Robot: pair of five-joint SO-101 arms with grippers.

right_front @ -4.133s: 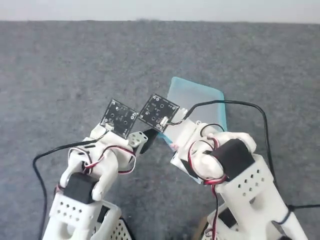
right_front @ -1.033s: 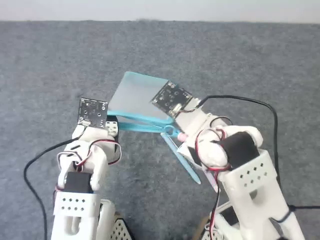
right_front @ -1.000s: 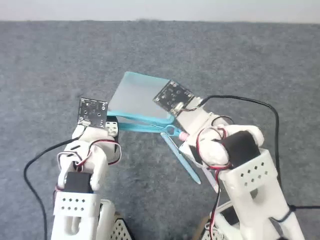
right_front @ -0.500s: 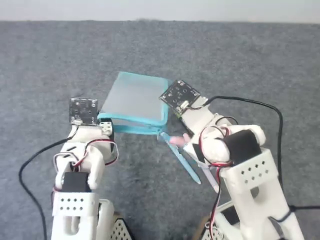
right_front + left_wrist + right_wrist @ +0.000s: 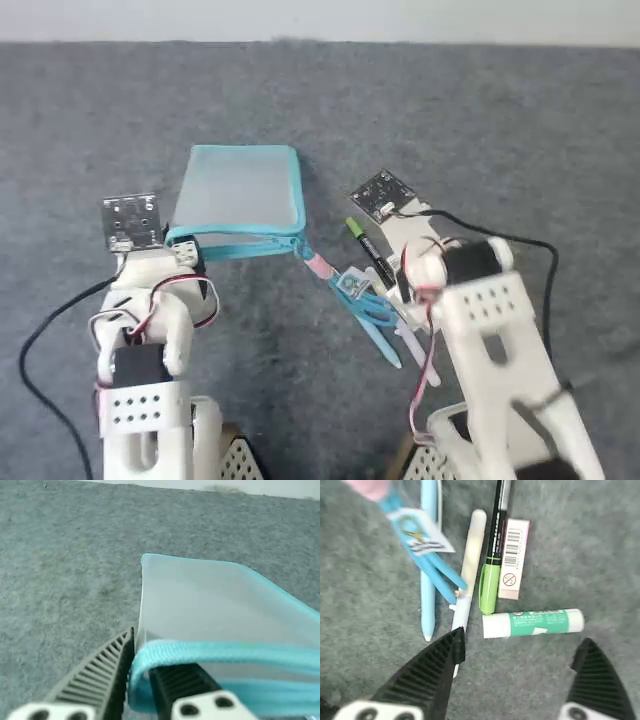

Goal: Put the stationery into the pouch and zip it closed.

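Observation:
The translucent pouch (image 5: 240,192) with teal trim lies on the grey carpet with its near edge held up. My left gripper (image 5: 139,652) is shut on the corner of its teal zipper edge (image 5: 225,652), also seen in the high view (image 5: 188,254). My right gripper (image 5: 521,642) hangs open above the stationery: a green-and-white glue stick (image 5: 532,621), a green marker (image 5: 492,565), an eraser (image 5: 514,560), a white pen (image 5: 468,570) and a blue pen (image 5: 427,585), beside the pouch's blue strap (image 5: 427,555). In the high view the strap (image 5: 362,297) and marker (image 5: 358,238) lie right of the pouch.
A pink tab (image 5: 318,265) trails from the pouch's near right corner towards the loops of the pouch's blue strap. Grey carpet (image 5: 470,130) stretches open to the back and both sides. The arm bases (image 5: 150,410) stand at the front edge.
The left arm has dragged the pouch to the left by its corner. The right arm has drawn back to the right, off the pouch, uncovering the stationery below it.

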